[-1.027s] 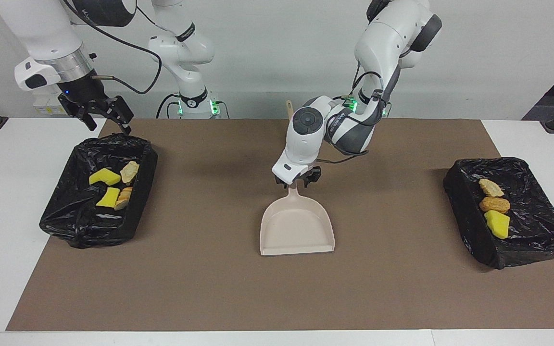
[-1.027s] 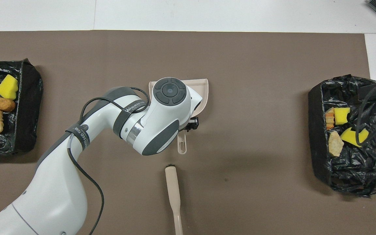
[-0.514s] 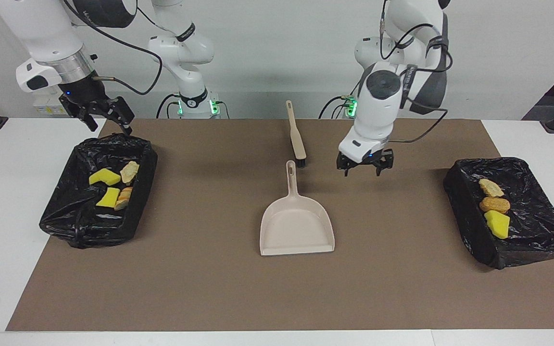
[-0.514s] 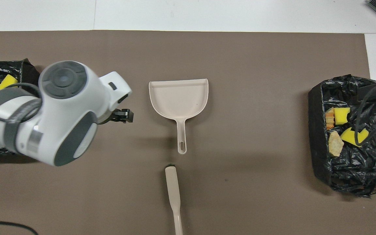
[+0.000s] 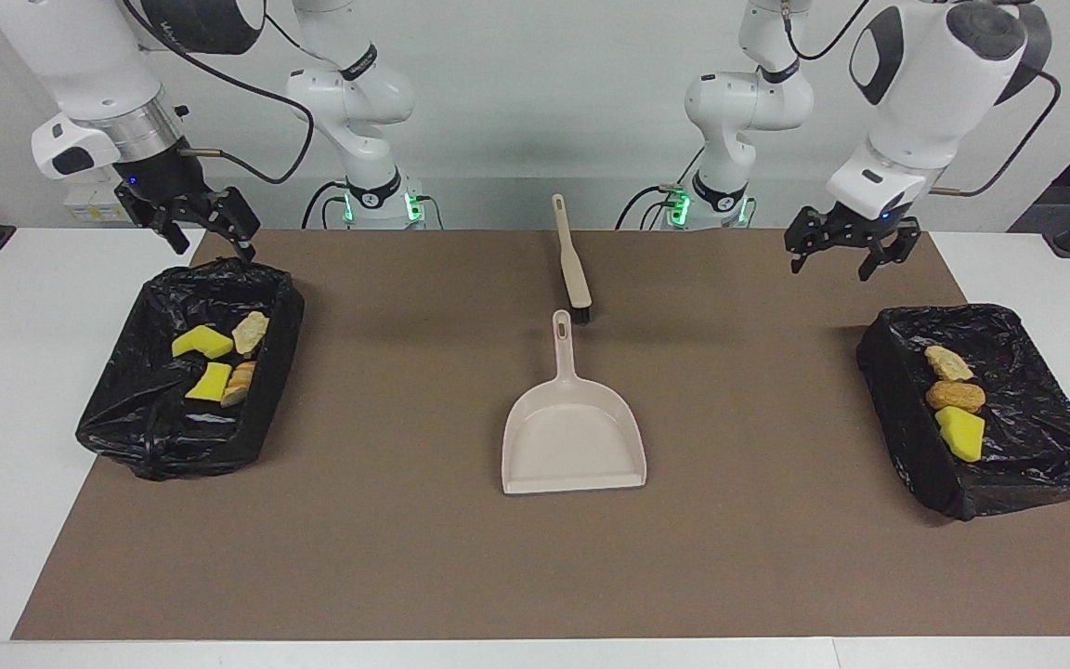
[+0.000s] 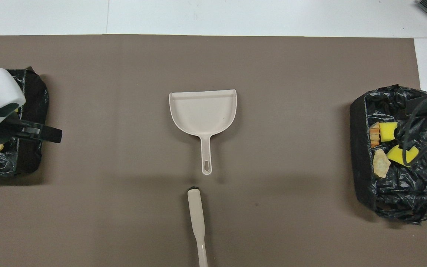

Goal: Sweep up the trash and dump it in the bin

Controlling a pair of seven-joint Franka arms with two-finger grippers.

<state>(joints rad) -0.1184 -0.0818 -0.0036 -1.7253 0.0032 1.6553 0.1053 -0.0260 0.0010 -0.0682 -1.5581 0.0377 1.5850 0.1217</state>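
Note:
The trash lies in two black-lined bins. The bin (image 5: 163, 437) at the right arm's end holds yellow sponge pieces (image 5: 202, 344), a beige lump (image 5: 250, 332) and a bread piece (image 5: 240, 379). The bin (image 5: 1037, 465) at the left arm's end holds a beige lump (image 5: 948, 362), a brown roll (image 5: 955, 397) and a yellow sponge (image 5: 960, 433). My left gripper (image 5: 846, 265) is open and empty, raised over that bin's edge. In the overhead view it (image 6: 39, 132) covers part of the bin. My right gripper (image 5: 210, 243) is open and empty, waiting over the other bin's rim.
An empty beige dustpan (image 5: 574, 437) lies mid-mat with its handle toward the robots. A beige brush (image 5: 572, 265) lies just nearer to the robots than the dustpan's handle. Both show in the overhead view, the dustpan (image 6: 203, 113) and the brush (image 6: 195, 215). A brown mat (image 5: 405, 557) covers the white table.
My left gripper let go of the dustpan handle, rose and swung to the left arm's end of the table. The dustpan stayed in place. The right arm has not moved.

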